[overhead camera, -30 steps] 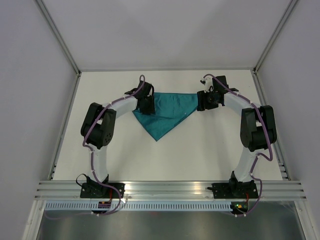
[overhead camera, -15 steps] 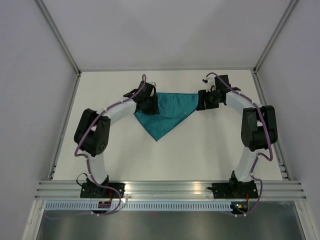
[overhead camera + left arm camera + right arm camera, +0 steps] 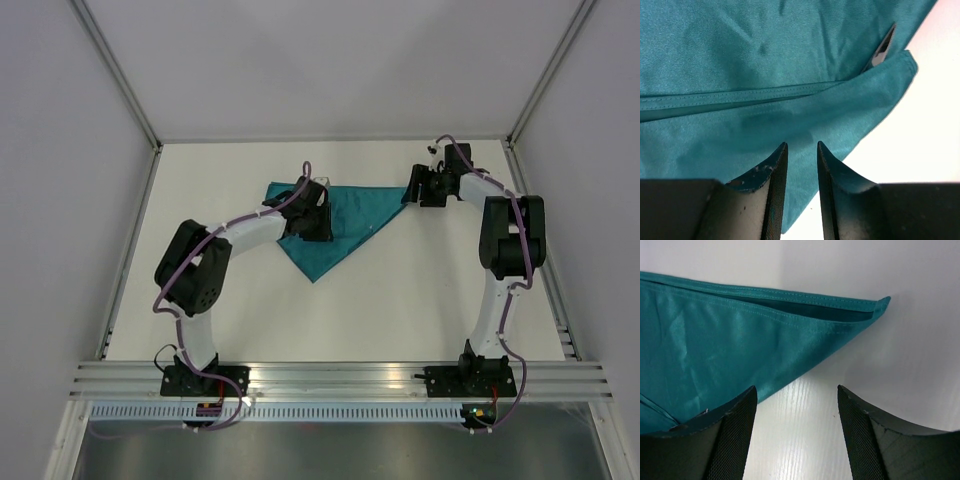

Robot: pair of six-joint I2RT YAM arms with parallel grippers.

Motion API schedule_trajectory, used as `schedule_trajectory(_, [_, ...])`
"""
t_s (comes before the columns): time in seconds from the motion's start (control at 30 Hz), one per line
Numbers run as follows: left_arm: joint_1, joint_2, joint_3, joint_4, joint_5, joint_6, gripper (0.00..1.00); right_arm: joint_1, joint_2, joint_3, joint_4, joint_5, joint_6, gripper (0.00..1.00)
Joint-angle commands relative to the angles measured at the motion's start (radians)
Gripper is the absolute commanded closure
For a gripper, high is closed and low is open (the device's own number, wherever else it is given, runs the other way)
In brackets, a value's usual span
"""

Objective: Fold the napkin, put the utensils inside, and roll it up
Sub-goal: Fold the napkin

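While the napkin [image 3: 355, 215] lies folded into a triangle on the white table [image 3: 400, 300], with its long edge on the far side and its point toward the arm bases, the left gripper [image 3: 312, 215] hangs over the left half of the cloth. The right gripper [image 3: 415, 190] sits just beside the napkin's right corner [image 3: 392, 197]. Seen from the left wrist, the left gripper [image 3: 802, 145] has its 2 jaws only a narrow slit apart, with nothing pinched between them. Teal cloth fills the view under and ahead of the tips, and a stitched hem [image 3: 740, 95] runs across just ahead of them. Bare table shows off to the right of the right jaw, where the napkin's edge ends. Whether the tips press on the cloth cannot be told. Seen from the right wrist, the right gripper [image 3: 796, 390] has its jaws spread wide and holds nothing. Bare table lies between them, and the napkin lies ahead and to the left. The cloth's slanted edge passes by the left jaw. Its pointed end reaches out ahead of the right jaw, where 2 hemmed layers gape slightly apart.
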Motion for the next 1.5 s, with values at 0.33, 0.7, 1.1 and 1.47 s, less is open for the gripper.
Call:
schedule_trajectory(0.33, [-0.009,0.119,0.034,0.075,0.037,-0.066,0.66,-0.044,0.139,0.072,0.163,-0.079,0.17,0.32])
schedule_trajectory(0.7, [-0.016,0.088,0.074,0.065,0.059,-0.058,0.64,-0.044,0.116,0.021,0.267,-0.092,0.186,0.57])
schedule_trajectory(1.1, [-0.01,-0.016,0.121,0.008,0.016,-0.044,0.62,-0.041,-0.041,-0.103,0.439,-0.115,0.149,0.88])
schedule_trajectory(1.47, [0.062,-0.308,-0.039,0.031,0.011,-0.125,0.62,0.106,-0.306,-0.232,0.449,-0.097,-0.114,0.92])
